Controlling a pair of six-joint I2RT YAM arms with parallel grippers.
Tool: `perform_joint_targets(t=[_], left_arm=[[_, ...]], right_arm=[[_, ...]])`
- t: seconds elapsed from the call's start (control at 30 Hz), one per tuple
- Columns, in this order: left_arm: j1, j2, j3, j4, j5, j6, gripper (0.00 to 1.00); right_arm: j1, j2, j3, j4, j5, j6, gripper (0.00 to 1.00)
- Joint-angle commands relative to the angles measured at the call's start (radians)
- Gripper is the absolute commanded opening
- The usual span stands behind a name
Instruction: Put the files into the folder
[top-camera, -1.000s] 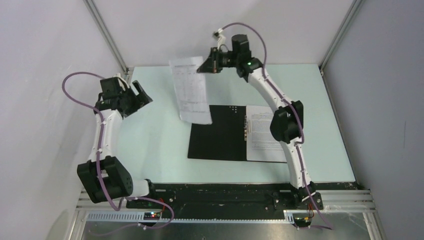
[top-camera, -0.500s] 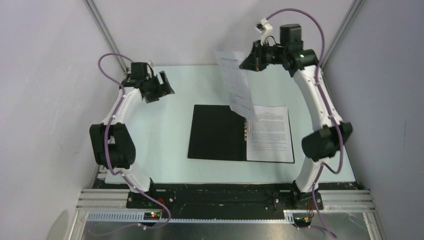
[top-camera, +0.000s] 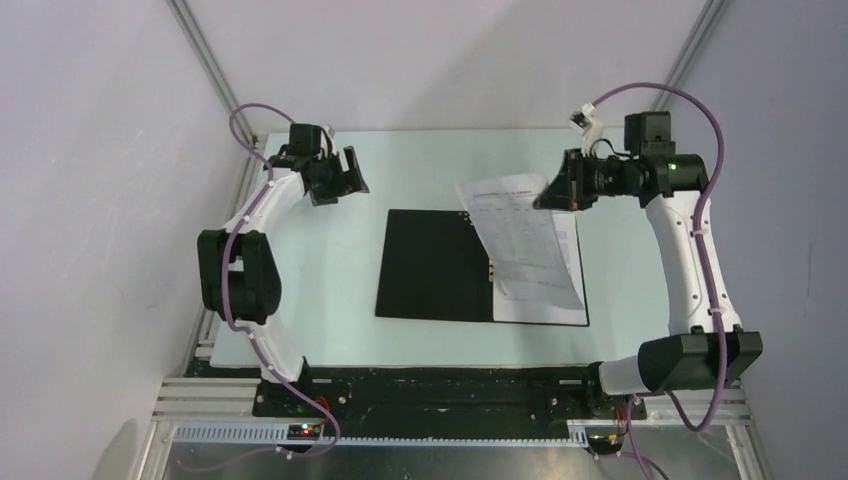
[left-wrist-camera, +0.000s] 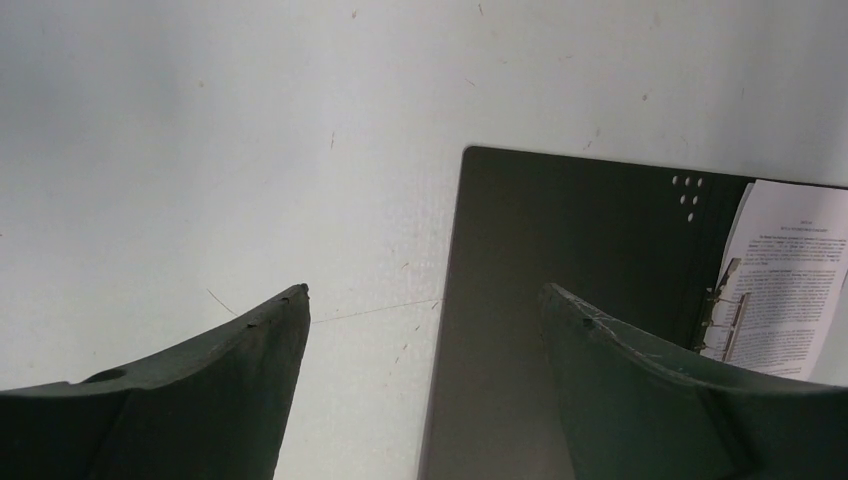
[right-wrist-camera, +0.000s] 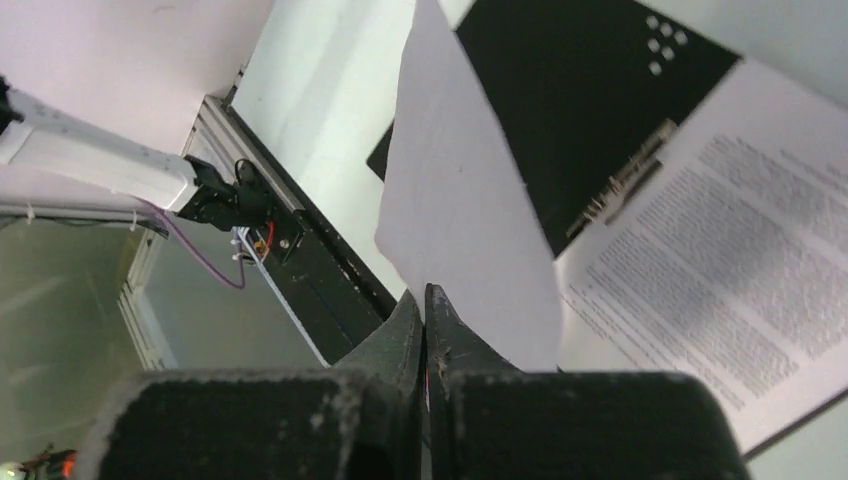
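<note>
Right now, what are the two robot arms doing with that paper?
The right end effector is shut on the edge of a white printed paper sheet, holding it tilted over the right half of the thin open folder, black inside. Another printed sheet already lies there. The left end effector hovers open and empty near the folder's far left corner.

Overhead view plus two close wrist views, folder (top-camera: 435, 265) in all.
</note>
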Motion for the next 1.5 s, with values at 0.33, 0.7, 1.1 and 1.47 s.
perform_joint_targets(t=[0.33,0.7,1.1,1.47], left_arm=[[0.001,-0.017,-0.019,0.021,-0.019,0.059,0.89],[0.000,-0.057,-0.065,0.017,-0.029,0.094,0.89],[-0.001,-0.041,-0.095,0.016,-0.043,0.066,0.90],[-0.001,-0.038,-0.107,0.010,-0.051,0.067,0.91]], right_arm=[[-0.262,0.289,-0.047,-0.005,0.127,-0.097,0.00],[-0.277,0.534,0.009,0.044,0.332,-0.137,0.00],[-0.292,0.661,0.102,0.057,0.254,-0.074,0.00],[-0.260,0.691,0.097,0.089,0.150,0.007,0.00]])
